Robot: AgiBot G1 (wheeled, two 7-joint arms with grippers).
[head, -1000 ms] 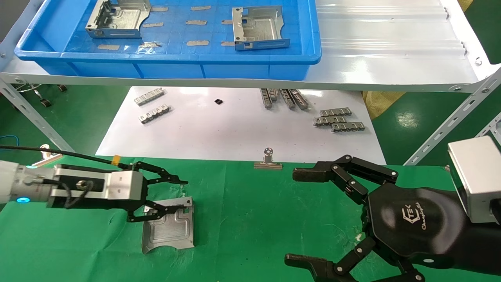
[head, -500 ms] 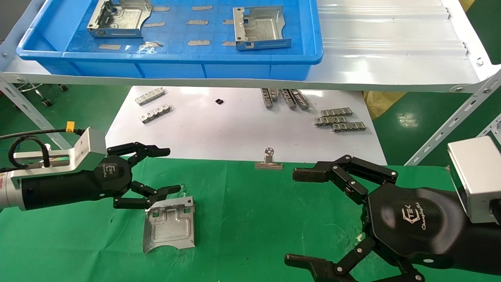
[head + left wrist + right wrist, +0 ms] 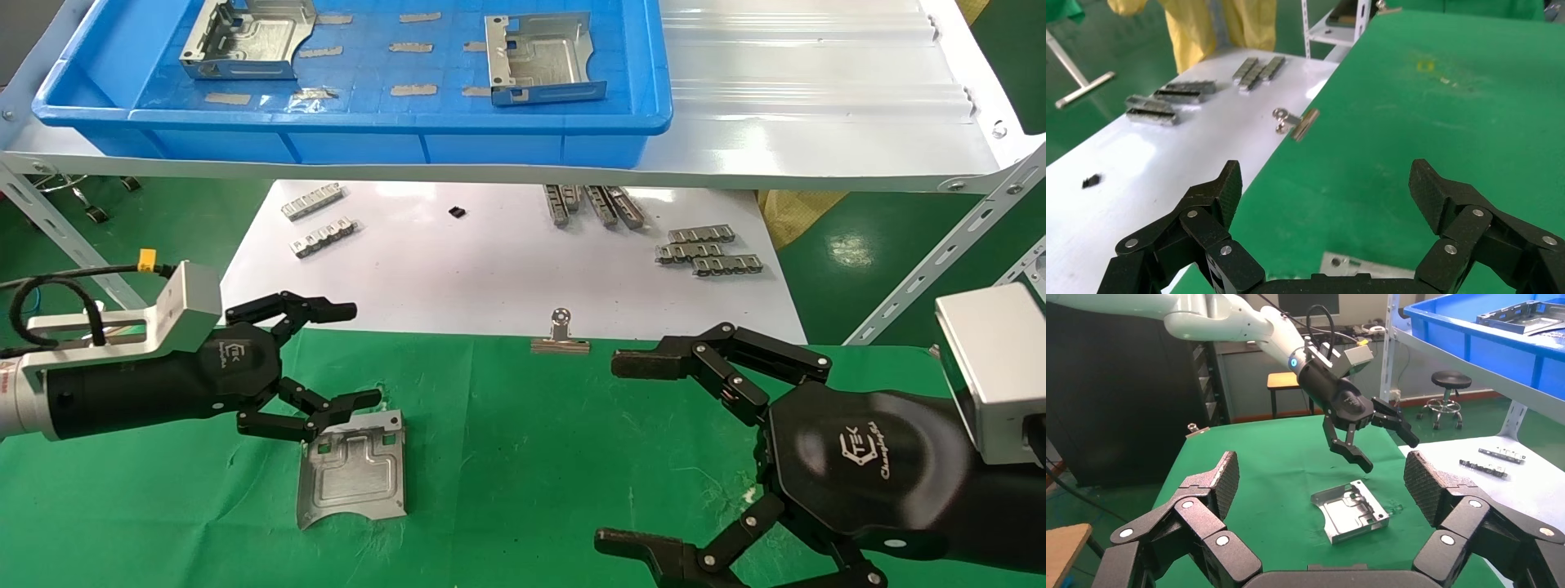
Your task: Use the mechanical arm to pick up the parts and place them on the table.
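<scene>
Left gripper (image 3: 343, 355): held above the green table (image 3: 523, 457) at its left side, fingers spread wide with nothing between them. The right wrist view showed it raised clear of the cloth, its lower fingertip (image 3: 1359, 460) above the near part and apart from it; in the head view that fingertip overlapped the part's far rim.

Part on the table (image 3: 353, 468): one silvery bracket lay flat on the green cloth just below the left gripper, folded rims upward, embossed panel and square cutouts showing. Held by nothing.

Parts in the blue tray (image 3: 122, 114): the tray stood on the white shelf (image 3: 817, 106) at the far side. One bracket (image 3: 245, 37) lay toward its left end, a second (image 3: 543, 57) toward its right end, well apart, with small grey tabs between them.

White sheet (image 3: 490, 269): lay beyond the green cloth, bearing notched grey strips in groups at left (image 3: 319, 216) and right (image 3: 707, 249).

Binder clip (image 3: 560, 339): sat at the seam of the sheet and the cloth.

Right gripper (image 3: 625, 453): over the table's right side, well apart from the part, fingers spread fully and empty.
</scene>
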